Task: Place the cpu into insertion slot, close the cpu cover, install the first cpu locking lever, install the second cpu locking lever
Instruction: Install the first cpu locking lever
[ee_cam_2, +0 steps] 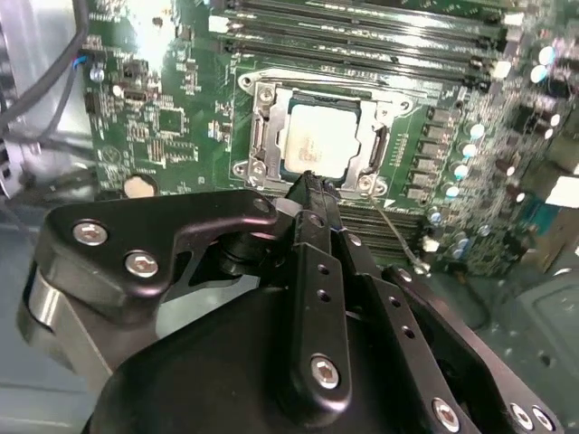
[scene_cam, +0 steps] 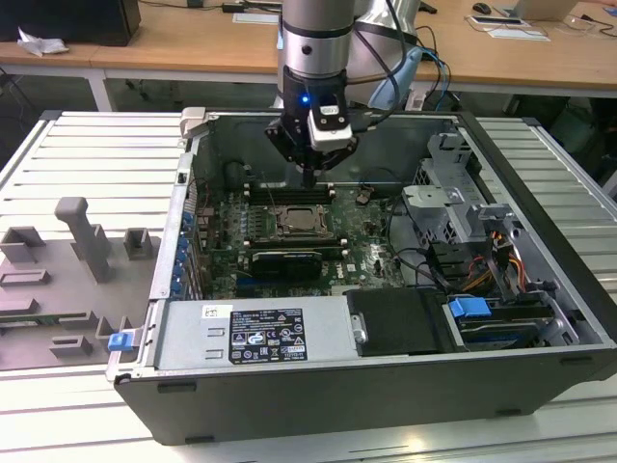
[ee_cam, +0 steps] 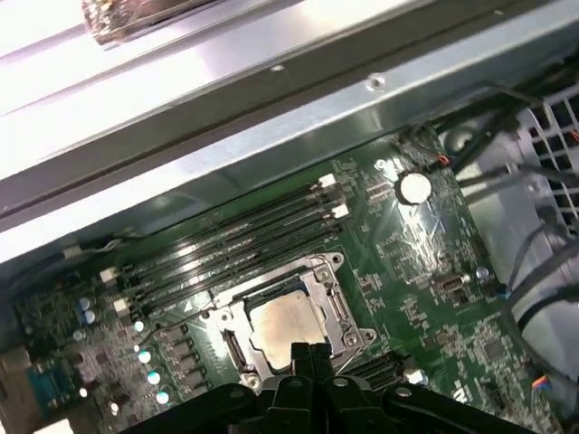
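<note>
Ribbed metal counter (scene_cam: 58,154), open computer case (scene_cam: 405,386). Chip (ee_cam_2: 318,140) lies seated within the cover (ee_cam_2: 261,127) window. Fingers (ee_cam_2: 313,212) pinched together, empty, tips near the cover's edge. Risk: a skewed push slips and gouges the green board (ee_cam_2: 172,117).

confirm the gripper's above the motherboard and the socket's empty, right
No, the socket is not empty: the cpu sits in it, as the second wrist view shows. The gripper is above the motherboard, as you say.
</note>
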`<action>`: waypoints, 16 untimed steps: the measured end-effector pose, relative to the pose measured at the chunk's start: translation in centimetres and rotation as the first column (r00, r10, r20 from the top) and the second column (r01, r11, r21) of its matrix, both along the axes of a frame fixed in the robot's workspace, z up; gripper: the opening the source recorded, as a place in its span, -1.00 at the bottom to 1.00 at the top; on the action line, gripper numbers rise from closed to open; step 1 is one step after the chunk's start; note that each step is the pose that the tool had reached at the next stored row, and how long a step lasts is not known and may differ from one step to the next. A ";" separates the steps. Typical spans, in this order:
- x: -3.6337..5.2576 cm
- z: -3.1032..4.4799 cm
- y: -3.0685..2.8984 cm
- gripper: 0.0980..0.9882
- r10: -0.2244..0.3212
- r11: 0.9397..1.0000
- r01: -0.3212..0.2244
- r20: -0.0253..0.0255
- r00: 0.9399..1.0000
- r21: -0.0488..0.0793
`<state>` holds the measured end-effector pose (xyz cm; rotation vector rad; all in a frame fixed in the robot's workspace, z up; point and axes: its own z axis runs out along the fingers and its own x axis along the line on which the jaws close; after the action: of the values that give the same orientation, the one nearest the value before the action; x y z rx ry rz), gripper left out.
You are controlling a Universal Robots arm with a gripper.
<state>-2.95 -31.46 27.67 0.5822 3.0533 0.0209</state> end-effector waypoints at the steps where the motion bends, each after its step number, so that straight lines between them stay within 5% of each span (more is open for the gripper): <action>1: 0.00 0.00 0.00 -0.98 0.021 1.000 -0.021 0.000 1.000 0.000; 7: 0.00 -0.02 0.00 -0.98 0.146 0.989 -0.146 0.000 0.989 0.000; 11: 0.00 -0.05 0.00 -0.98 0.275 0.961 -0.275 0.000 0.961 0.000; 16: -0.02 -0.09 0.00 -0.98 0.364 0.931 -0.364 0.000 0.931 0.000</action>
<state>-2.97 -31.46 27.58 0.0058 3.1113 0.0301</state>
